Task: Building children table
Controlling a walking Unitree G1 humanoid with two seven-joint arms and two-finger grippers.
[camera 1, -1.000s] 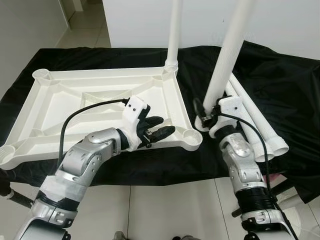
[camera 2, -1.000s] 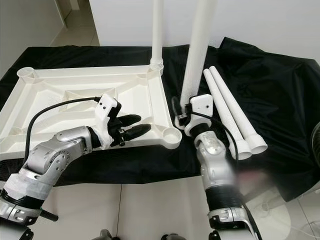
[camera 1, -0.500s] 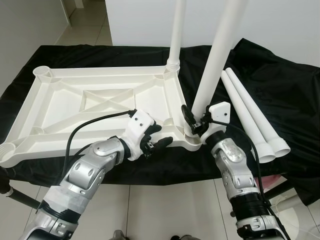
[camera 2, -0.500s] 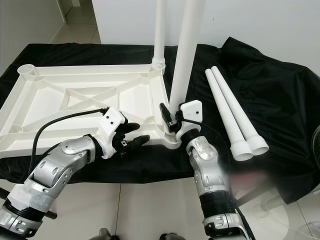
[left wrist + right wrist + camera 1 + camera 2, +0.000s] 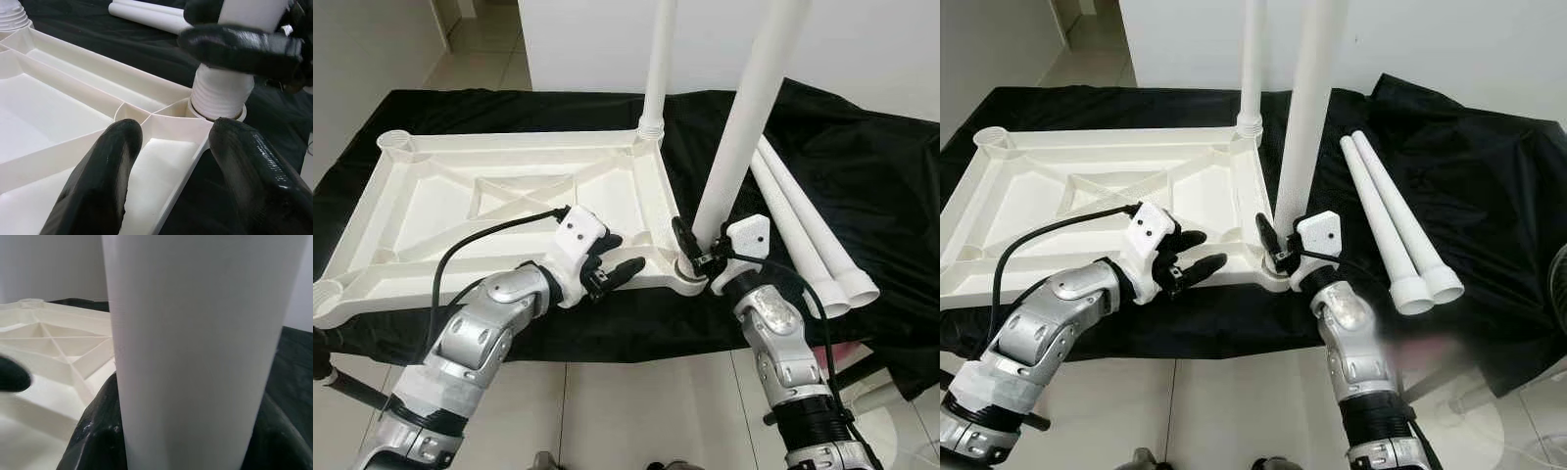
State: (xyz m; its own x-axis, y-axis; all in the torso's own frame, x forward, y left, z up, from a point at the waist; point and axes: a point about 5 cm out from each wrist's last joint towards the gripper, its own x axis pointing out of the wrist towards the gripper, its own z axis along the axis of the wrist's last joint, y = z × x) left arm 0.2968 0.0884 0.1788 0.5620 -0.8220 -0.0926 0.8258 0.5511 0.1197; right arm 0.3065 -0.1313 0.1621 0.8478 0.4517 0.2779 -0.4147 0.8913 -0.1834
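Left eye view: we see the upturned tabletop on black cloth. Right gripper clamps the tall leg, upright, threaded end at the near corner socket. Left gripper reaches forward, fingers spread, straddling the tabletop's near rim.

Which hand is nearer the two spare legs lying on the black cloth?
Right. The right hand, gripping the upright leg at the tabletop corner, sits beside the spare legs; the left hand is farther, across that corner.
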